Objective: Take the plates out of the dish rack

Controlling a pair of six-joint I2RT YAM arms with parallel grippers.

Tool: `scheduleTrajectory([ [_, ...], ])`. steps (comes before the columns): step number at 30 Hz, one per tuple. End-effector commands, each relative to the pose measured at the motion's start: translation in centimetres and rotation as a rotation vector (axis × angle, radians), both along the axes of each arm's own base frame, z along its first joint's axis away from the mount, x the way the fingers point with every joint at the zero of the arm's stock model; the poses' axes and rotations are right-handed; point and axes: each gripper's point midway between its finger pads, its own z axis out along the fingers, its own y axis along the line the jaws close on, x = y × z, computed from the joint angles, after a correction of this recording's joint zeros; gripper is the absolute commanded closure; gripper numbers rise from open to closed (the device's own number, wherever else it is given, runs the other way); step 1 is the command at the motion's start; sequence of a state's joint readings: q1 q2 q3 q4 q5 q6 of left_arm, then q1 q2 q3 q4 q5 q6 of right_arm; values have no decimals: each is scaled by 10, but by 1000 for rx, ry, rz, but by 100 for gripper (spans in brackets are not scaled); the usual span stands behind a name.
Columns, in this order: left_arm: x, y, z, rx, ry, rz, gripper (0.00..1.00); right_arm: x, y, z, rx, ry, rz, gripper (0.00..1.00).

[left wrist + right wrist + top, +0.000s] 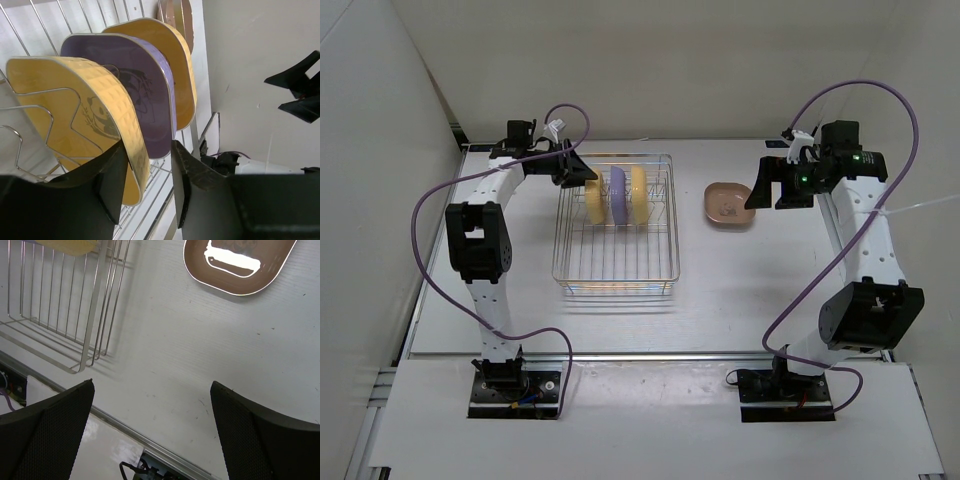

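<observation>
The silver wire dish rack [617, 284] holds three plates upright: a yellow plate [592, 201], a purple plate [617, 195] and a second yellow plate [638, 193]. My left gripper [582, 172] is at the rack's far left corner. In the left wrist view its jaws [149, 172] straddle the rim of the nearest yellow plate [65, 110]; one finger touches it and the other stands apart. Behind it are the purple plate [132, 95] and the other yellow plate [181, 75]. A tan-pink plate [728, 203] lies flat on the table. My right gripper [761, 190] hovers open beside it, empty [152, 412].
The right wrist view shows the tan-pink plate [239, 265] ahead on the white table, with the rack's side wall [95, 315] to the left. White walls close in the table at the back and left. Purple cables loop over both arms.
</observation>
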State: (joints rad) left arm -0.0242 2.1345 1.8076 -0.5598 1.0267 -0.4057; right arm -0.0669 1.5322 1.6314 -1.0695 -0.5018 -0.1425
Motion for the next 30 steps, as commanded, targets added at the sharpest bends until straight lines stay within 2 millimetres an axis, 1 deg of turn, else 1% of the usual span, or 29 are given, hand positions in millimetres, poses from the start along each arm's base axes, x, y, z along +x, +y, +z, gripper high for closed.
scheduleTrajectory([
  [1,1,0,12,-3,-46,-5,52,1,5,5,20,-36,26,0],
  [4,0,0,9,-3,-37,-5,61,1,5,5,20,-36,26,1],
  [6,0,0,9,-3,-37,-5,72,1,5,5,20,-36,26,1],
  [8,-2,0,10,-3,-37,-5,72,1,5,5,20,-36,26,1],
  [9,-2,0,10,-3,-37,-5,75,1,5,5,20,-36,26,1],
  [10,-2,0,10,-3,-37,-5,75,1,5,5,20,-36,26,1],
  [12,-5,0,14,-13,-36,-7,81,0,5,2,21,-27,25,1],
  [15,-5,-1,14,-13,-36,-7,89,-1,6,6,28,-36,30,1],
  [16,-5,-1,14,-16,-28,-4,89,-1,6,6,28,-36,30,1],
  [18,-8,-2,21,-33,-29,-13,89,-1,6,6,28,-36,30,1],
  [23,-9,-4,24,-62,-16,-18,89,-1,6,6,28,-36,30,1],
  [24,-7,0,24,-66,-6,-5,89,-1,6,6,28,-36,30,1],
  [25,-8,-1,27,-78,-8,-12,89,-4,6,6,28,-36,30,1],
  [26,-8,-2,34,-88,-24,-16,89,-4,6,6,28,-36,30,1],
  [27,-7,3,32,-97,7,4,89,-4,6,6,28,-36,30,1],
  [28,-7,2,35,-107,1,1,89,-4,6,6,28,-36,30,1],
  [29,-4,6,36,-110,-1,13,89,-4,6,6,28,-36,30,1],
  [30,-6,5,38,-121,7,7,89,-4,6,6,28,-36,30,1],
])
